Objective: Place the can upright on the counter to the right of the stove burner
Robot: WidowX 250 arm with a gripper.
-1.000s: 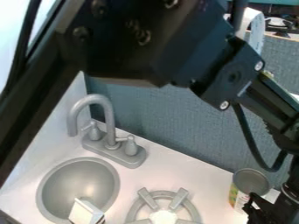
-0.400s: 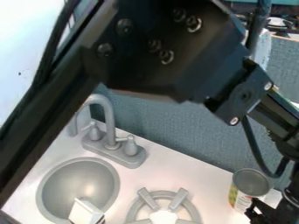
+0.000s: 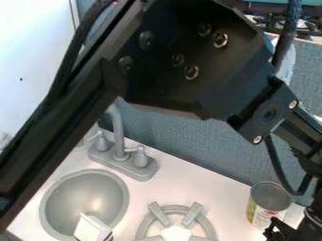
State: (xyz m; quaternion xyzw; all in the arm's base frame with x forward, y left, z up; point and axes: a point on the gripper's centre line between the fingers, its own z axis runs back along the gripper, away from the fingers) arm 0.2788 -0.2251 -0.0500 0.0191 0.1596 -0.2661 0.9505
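Note:
My gripper [image 3: 290, 231] hangs at the lower right corner, partly cut off by the view's edge. Just beside it stands an open tin can [image 3: 269, 203] with a grey inside and a coloured label; whether the two touch I cannot tell. A white box [image 3: 92, 229] leans in the round grey sink [image 3: 85, 197] at the lower left, its lower part cut off by the bottom edge.
A grey toy faucet [image 3: 121, 153] stands behind the sink, its top partly hidden by my arm. Right of the sink lies a grey burner ring [image 3: 175, 212] with raised bars. A blue-grey partition [image 3: 189, 141] rises along the counter's back edge.
My arm's upper links have shifted right and slightly down, covering more of the faucet. The gripper has moved a little to the right and down beside the can. The can and box have stayed put.

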